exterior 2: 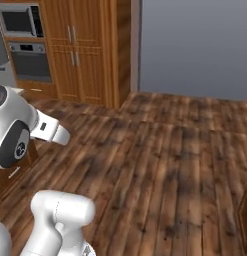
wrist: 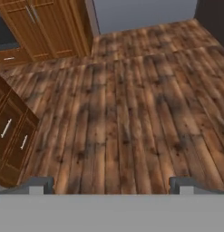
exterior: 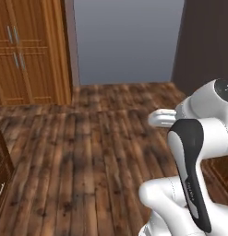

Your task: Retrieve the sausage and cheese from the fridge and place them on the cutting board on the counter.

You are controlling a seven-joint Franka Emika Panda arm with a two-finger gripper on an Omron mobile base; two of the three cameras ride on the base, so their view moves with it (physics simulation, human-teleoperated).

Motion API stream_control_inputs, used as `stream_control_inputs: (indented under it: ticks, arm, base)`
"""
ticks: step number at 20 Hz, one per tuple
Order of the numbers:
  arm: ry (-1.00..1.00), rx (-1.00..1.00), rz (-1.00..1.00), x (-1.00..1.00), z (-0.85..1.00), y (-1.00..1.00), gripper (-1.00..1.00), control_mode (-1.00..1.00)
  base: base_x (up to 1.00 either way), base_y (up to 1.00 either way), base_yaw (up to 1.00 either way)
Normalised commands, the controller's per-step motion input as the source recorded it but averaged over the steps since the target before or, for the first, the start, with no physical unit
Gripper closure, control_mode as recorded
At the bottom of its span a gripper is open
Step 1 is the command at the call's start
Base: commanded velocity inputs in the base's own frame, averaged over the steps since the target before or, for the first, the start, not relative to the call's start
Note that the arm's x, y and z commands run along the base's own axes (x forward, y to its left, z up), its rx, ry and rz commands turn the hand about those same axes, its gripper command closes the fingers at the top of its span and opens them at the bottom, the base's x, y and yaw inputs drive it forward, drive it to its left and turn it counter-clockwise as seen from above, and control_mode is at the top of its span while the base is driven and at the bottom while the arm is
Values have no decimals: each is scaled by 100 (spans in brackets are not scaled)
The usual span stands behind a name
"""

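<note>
So the white arm's two-finger gripper [wrist: 111, 185] has its small dark fingertips [wrist: 37, 185] spread wide apart with nothing between them, pointed down at the dark brown plank wood floor [wrist: 131, 113]. The hand view catches a dark brown cabinet with short silver bar handles [wrist: 11, 136] off to the left (drawers, by the look of it). Across the floor there's a tall orange-brown wooden cupboard with paired doors [exterior 2: 85, 55], and beside it a built-in black wall oven with a microwave above [exterior 2: 26, 47]. A plain blue-grey wall [exterior: 127, 41] closes off the far end. Can't tell where the sausage, cheese or cutting board are from here.
</note>
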Motion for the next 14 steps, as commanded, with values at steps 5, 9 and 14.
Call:
stream_control_inputs:
  ticks: [5,9,14]
  arm:
    - [0,0,0,0,0,0,-100,100]
    - [0,0,0,0,0,0,-100,100]
    - [0,0,0,0,0,0,-100,100]
  base:
    - [100,0,38]
    - [100,0,47]
    - [100,0,49]
